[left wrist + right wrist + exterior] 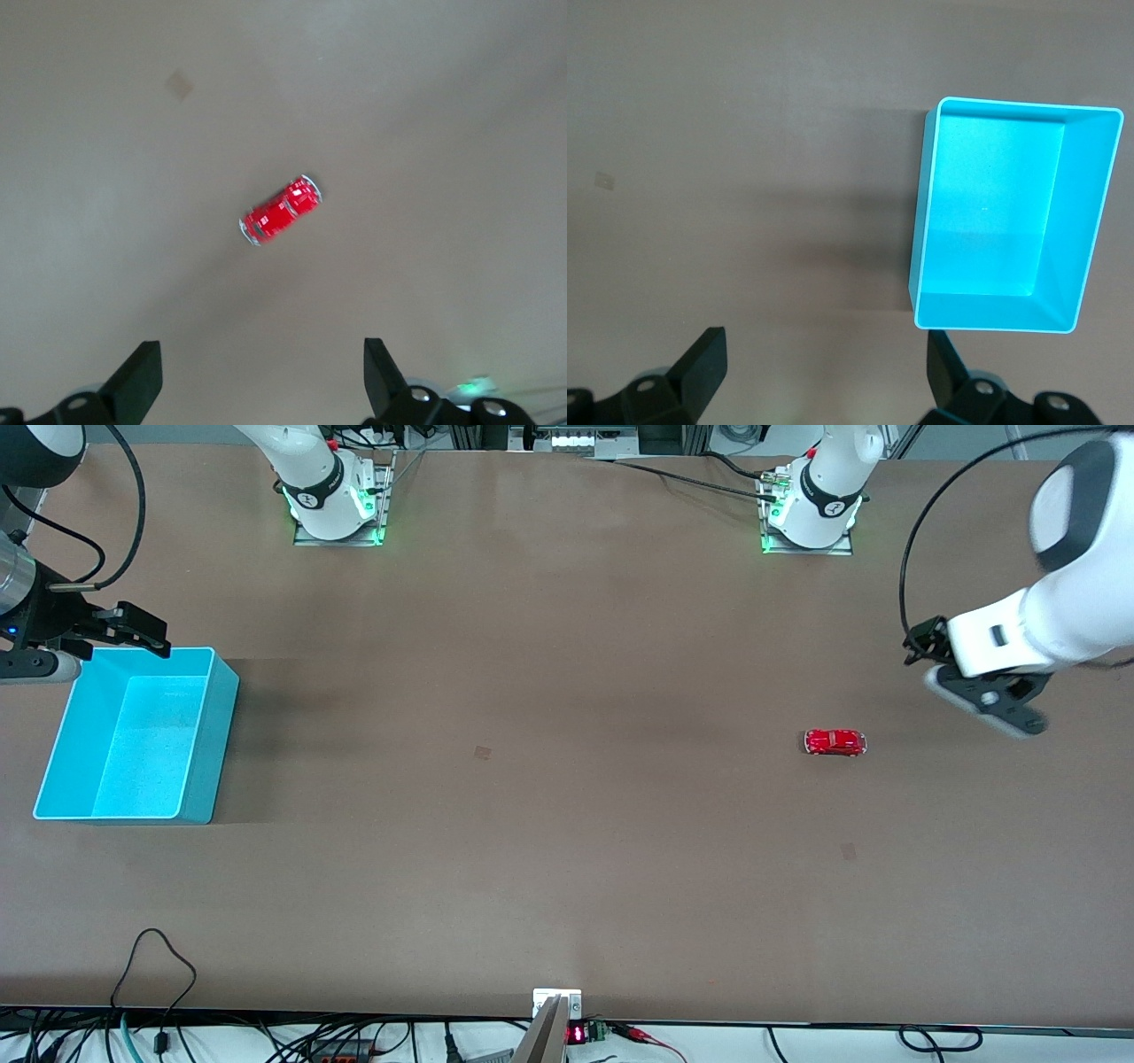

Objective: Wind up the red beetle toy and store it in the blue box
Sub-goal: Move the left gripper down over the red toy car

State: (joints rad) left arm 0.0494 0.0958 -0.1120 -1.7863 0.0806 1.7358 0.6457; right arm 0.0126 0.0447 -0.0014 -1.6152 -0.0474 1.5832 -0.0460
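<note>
A: Two claws are up in the air, and you can check each from its own wrist view. The left claw [257, 381] hangs over bare counter [567, 824] at the left arm's end, with both black fingers [137, 376] spread wide and nothing between them.

B: And the toy?

A: You'll find the red beetle toy [834, 742] sitting on its wheels on the counter, toward the left arm's end, near that claw but apart from it. In the front view the left claw [983, 700] sits above and to the outer side of the car. From the left wrist the red beetle toy [280, 210] lies slantwise, untouched.

B: What about the other arm?

A: Your right claw [133, 631] hovers at the upper edge of the blue box [208, 717], around its corner nearest the right arm's base. Its fingers [700, 363] are parted as well, holding nothing.

B: Where's the box?

A: At the right arm's end of the counter, well apart from the car. The blue box [1090, 221] stands open-topped, and you can see down to its bare turquoise floor. A faint small square mark [483, 753] shows on the counter between box and car.
</note>
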